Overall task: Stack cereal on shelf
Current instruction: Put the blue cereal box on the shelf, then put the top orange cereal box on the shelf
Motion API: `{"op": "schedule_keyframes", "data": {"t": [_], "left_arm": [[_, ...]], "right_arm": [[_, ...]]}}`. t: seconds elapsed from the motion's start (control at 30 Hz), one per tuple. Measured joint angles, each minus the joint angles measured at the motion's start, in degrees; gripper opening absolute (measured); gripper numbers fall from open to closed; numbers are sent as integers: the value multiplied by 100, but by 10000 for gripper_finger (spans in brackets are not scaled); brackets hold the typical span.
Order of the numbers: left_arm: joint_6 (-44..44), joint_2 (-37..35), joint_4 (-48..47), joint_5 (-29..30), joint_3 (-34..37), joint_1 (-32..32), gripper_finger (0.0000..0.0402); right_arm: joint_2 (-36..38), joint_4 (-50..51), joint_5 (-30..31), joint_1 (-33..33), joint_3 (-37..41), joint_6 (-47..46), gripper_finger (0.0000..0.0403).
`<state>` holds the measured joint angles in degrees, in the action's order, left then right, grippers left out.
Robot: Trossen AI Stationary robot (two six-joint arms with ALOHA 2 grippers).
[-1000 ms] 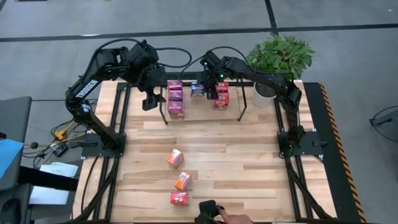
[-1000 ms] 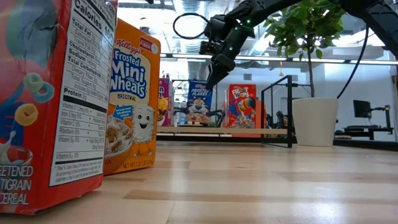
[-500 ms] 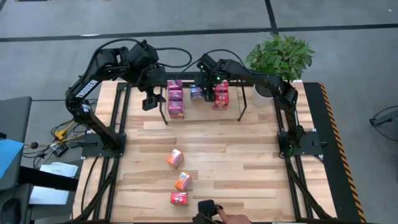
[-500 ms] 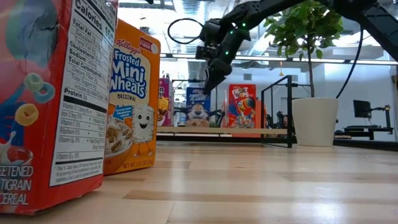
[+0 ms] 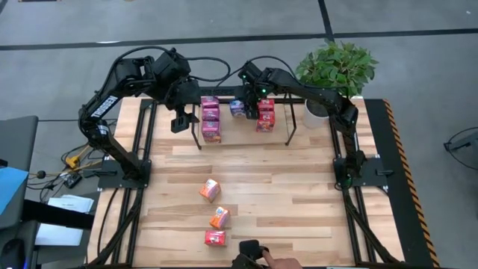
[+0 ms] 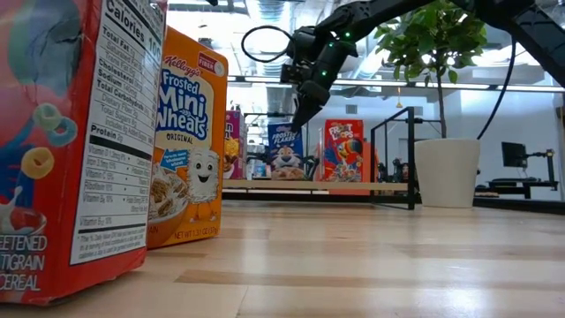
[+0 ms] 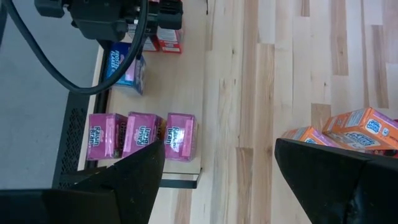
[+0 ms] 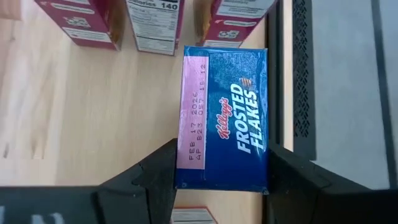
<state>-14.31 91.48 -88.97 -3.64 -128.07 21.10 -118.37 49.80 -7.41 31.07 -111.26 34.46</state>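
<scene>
Blue Frosted Flakes carton [image 8: 224, 118] sits directly between our right gripper's [image 8: 219, 171] spread fingers, upright on the shelf [image 5: 295, 113]. We judge them flanking, not clamping. Our left gripper [image 5: 180, 121], released, waits beside the shelf's pink cartons [image 5: 210, 116].

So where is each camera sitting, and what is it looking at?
High view: above the table, looking straight down; both arms show, left gripper beside the shelf.
Low view: at table-top height, looking level at near cartons and the shelf; the right arm reaches in from above.
Left wrist view: looks past its own fingers at three pink cartons.
Right wrist view: looks down; its gripper straddles the blue Frosted Flakes box.
All four views show that blue box.
</scene>
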Motion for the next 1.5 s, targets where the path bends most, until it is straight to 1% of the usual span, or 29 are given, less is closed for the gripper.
{"op": "schedule_keyframes", "data": {"t": [0.2,0.5,0.57,0.7,0.9,1.0,1.07,1.13,1.17,1.23,1.37,1.43,1.5], "left_arm": [[5,2,0,0,0,0,297],[52,0,0,0,-2,0,297],[52,2,0,-2,0,0,297],[48,2,0,-1,-1,-2,297],[49,0,-2,-2,-2,-2,297],[-6,1,-46,-1,-1,-1,297],[-28,0,-119,0,0,0,297],[-17,0,-106,-4,0,0,297],[-15,-9,-105,-23,0,-1,297],[-54,-35,-107,-87,2,0,297],[-88,-110,-105,-106,2,-1,297],[-92,-172,-105,-105,2,-2,297],[-88,-232,-106,-107,2,-1,297]], "right_arm": [[0,-8,-160,-21,0,-158,239],[0,-25,-155,-17,0,-166,274],[0,-26,-109,-17,0,-125,278],[4,-59,210,-34,-51,95,284],[57,357,284,-44,-725,32,286],[55,866,297,-116,-1326,-252,286],[85,1329,142,-228,-1856,-541,286],[141,1821,-217,-456,-2359,-813,286],[221,1777,-383,-618,-2407,-936,286],[572,1740,-609,-1011,-2203,-1043,286],[678,1742,-618,-2024,-2171,-1056,286],[603,1791,-618,-2441,-2136,-1019,286],[367,1519,-598,-2803,-2185,-795,286]]}}
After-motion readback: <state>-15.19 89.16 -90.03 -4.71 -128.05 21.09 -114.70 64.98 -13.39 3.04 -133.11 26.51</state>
